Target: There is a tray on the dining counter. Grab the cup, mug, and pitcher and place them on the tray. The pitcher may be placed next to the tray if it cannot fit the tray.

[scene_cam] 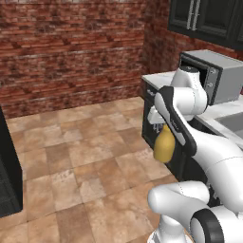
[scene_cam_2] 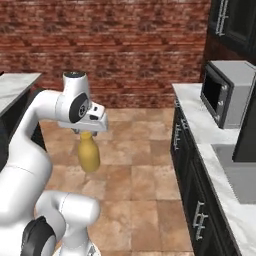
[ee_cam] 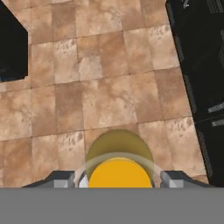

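Aloft, pitcher [scene_cam_2: 89, 153] in gripper [scene_cam_2: 87, 132]

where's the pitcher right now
The pitcher hangs by its neck from the gripper, in the air above the tiled floor, left of the dark cabinets and microwave in the right base view.

light: even, bright | shadows: none cast | blur: slight, low-resolution render
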